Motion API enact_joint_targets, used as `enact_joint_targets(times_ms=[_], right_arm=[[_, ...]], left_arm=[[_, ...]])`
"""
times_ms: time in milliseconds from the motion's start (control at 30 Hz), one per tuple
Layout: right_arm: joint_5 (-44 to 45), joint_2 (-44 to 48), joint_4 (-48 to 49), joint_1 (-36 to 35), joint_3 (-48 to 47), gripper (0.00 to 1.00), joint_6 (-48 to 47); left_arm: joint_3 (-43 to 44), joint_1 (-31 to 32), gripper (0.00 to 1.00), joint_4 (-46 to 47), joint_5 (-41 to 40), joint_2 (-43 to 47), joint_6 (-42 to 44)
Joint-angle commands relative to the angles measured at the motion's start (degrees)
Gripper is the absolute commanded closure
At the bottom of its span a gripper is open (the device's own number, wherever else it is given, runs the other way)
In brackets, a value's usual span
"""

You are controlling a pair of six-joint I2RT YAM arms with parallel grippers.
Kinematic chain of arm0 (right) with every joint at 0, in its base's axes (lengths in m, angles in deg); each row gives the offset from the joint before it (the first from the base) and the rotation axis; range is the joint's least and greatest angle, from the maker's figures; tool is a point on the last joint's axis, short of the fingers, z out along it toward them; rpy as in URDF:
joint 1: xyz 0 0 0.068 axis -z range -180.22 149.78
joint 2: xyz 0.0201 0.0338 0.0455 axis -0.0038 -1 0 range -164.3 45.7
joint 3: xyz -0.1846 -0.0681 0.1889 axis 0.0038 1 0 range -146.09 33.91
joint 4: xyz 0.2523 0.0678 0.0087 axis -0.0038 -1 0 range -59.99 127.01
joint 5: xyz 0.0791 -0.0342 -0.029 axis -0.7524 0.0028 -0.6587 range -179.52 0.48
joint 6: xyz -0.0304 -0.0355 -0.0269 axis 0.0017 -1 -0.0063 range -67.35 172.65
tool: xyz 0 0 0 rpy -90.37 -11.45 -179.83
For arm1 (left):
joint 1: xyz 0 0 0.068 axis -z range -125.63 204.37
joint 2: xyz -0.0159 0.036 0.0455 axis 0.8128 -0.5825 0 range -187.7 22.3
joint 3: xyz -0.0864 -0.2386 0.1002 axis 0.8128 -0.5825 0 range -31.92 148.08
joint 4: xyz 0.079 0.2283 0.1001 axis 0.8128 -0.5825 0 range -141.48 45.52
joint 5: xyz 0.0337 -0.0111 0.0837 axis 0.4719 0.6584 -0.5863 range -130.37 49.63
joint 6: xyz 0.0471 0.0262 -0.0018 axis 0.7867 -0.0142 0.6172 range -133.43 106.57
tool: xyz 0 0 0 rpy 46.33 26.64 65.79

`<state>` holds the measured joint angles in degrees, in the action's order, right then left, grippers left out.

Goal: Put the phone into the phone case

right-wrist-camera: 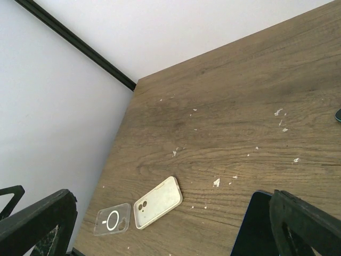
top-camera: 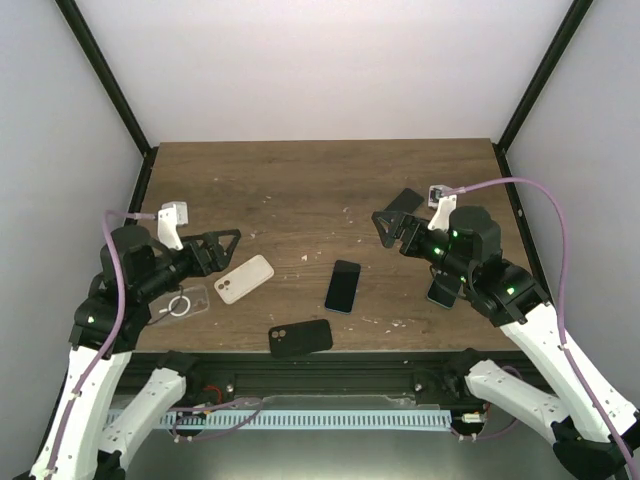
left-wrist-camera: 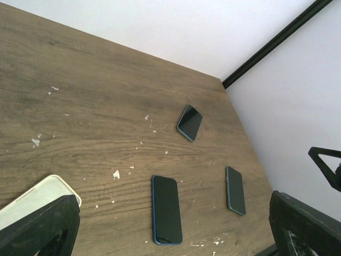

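A dark phone with a blue rim (top-camera: pixel 343 286) lies screen up at the table's middle front; it also shows in the left wrist view (left-wrist-camera: pixel 167 209) and partly in the right wrist view (right-wrist-camera: pixel 254 226). A cream case (top-camera: pixel 245 278) lies to its left, also in the right wrist view (right-wrist-camera: pixel 157 202). A clear case with a white ring (top-camera: pixel 183 302) lies beside it. A black case (top-camera: pixel 300 338) lies at the front edge. My left gripper (top-camera: pixel 222 247) is open and empty above the cream case. My right gripper (top-camera: pixel 388 228) is open and empty, up and right of the phone.
A second dark phone (top-camera: pixel 405 201) lies at the back right, also in the left wrist view (left-wrist-camera: pixel 189 122). A third phone (left-wrist-camera: pixel 235 190) lies under my right arm. White flecks dot the wooden table (top-camera: pixel 300 180). Black frame posts stand at the back corners.
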<state>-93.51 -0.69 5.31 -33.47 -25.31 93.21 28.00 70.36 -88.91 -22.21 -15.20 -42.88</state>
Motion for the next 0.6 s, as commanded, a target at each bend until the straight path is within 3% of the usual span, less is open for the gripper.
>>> enact_joint_targets(times_ms=[0,233,567], right_arm=[[0.8,0.5,0.4,-0.7,-1.0,0.00,-0.3],[1.1,0.5,0.6,-0.7,0.0,0.00,-0.1],[-1.7,-5.6,-1.5,-0.7,1.7,0.00,0.5]], left_arm=[[0.1,-0.4,0.02,0.2,1.0,-1.1,0.6],[-1.0,-0.4,0.00,1.1,-0.8,-0.7,0.6],[-3.8,-0.4,0.03,-3.0,-5.1,-8.2,-3.5]])
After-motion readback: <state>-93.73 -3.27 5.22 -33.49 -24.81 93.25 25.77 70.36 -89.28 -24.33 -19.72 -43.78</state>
